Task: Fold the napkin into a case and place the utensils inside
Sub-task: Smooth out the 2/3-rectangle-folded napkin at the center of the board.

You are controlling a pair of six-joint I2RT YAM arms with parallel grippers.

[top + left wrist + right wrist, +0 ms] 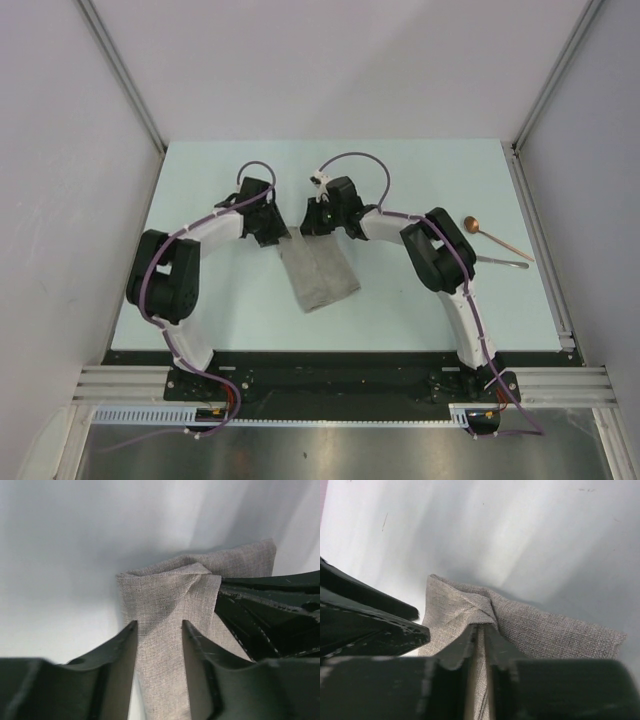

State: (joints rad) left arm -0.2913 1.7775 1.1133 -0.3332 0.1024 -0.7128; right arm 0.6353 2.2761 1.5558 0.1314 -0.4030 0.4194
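**While the far fold sits pinched, the cutlery waits**

While my right claw (481, 629) is closed down to a thin slit on a ridge of cloth at the napkin's (318, 272) far end, my left claw (159, 627) stands open. Its two fingers straddle a strip of the same fabric without squeezing it.

The napkin lies mid-table (400, 310) between my two arms. It is already folded into a longish, slightly slanted band, with both claws crowded at its far edge. The corner there is bunched and creased (not the neat flat end I would want).

The copper spoon (497, 240) and the thin silvery piece (503, 263) rest off to my right, beyond my right elbow and well apart from the cloth. Neither is inside anything.

I judge that I am in the folding step, shaping the far end, and that loading has not begun. The next move calls for flattening that puckered corner so the layers lie square. Both claws should then lift clear without dragging the fabric, and the right one is the nearer to reach for the spoon.
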